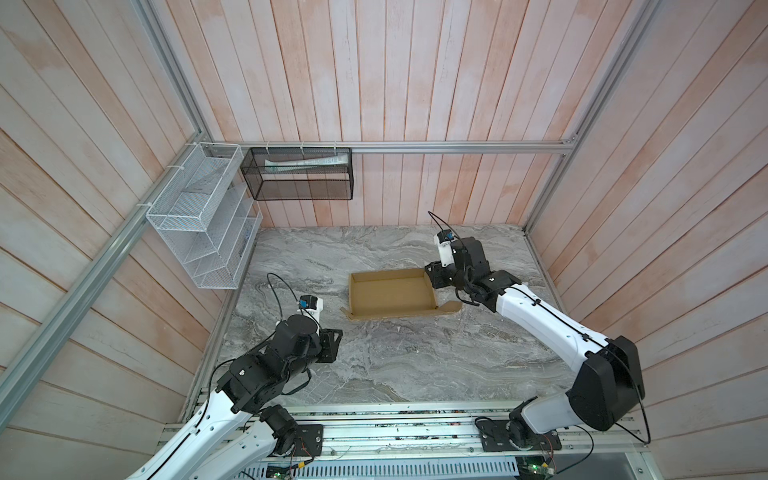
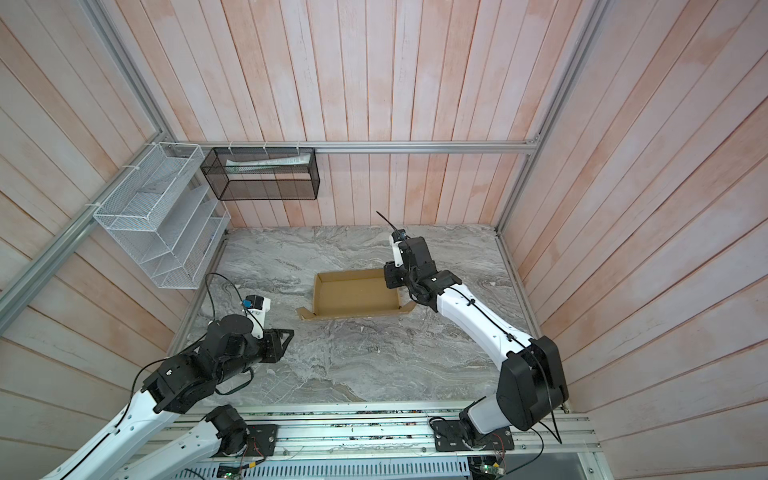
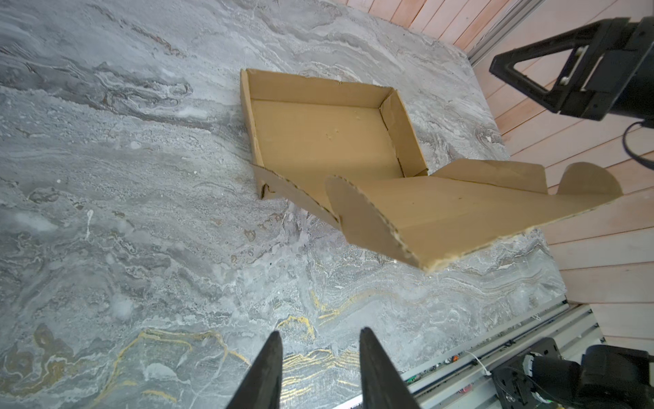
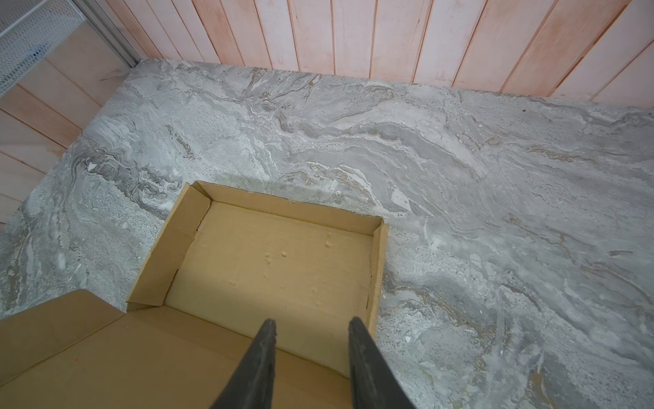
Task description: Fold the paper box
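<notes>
Paper box (image 1: pixel 390 293) on marble bench (image 1: pixel 374 365), centre-far; side walls up, lid flap (image 3: pixel 442 209) raised along near edge. Right hand (image 4: pixel 313 324) over box's right end, spread, empty. Left hand (image 3: pixel 320 338) near-left, well apart from box, spread, empty.

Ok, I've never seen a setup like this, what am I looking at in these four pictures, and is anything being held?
These are two robot arms, each ending in a two-fingered gripper. Two pictures look down from overhead cameras side by side, so they nearly match. The other two come from cameras on the wrists, looking along the black fingers of the left gripper and the right gripper. On the marble table lies a paper box: brown cardboard, three low walls up, its lid flap raised, not closed. Both grippers are open and hold nothing; the right hovers over one end of the box, the left off to the side.
</notes>
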Tool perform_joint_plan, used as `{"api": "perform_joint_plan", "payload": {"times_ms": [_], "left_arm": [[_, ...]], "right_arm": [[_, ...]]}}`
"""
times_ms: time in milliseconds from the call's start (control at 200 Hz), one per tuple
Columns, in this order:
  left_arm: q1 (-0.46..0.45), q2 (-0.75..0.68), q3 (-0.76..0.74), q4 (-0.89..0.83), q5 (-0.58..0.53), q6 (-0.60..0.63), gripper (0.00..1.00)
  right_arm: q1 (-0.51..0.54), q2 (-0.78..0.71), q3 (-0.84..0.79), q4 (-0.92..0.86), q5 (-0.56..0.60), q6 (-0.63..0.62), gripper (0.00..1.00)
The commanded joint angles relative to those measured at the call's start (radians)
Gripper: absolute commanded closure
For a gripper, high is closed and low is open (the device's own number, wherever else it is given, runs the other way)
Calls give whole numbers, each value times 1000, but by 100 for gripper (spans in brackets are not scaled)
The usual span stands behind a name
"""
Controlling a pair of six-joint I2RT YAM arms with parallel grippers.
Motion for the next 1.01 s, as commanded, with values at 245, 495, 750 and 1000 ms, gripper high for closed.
{"api": "perform_joint_plan", "payload": {"times_ms": [245, 495, 750, 1000], "left_arm": [[-63, 6, -118, 177, -51, -119, 63], [-124, -9, -196, 255, -141, -192, 64], [-137, 38, -258, 420, -141, -195, 64], [-138, 96, -277, 542, -150, -183, 64]], "right_arm": [[-51, -15, -59, 17, -18, -7, 64], [-91, -26, -87, 43, -31, -7, 64], [-99, 13, -97, 46, -57, -25, 64], [-99, 49, -97, 56, -101, -62, 64]]}}
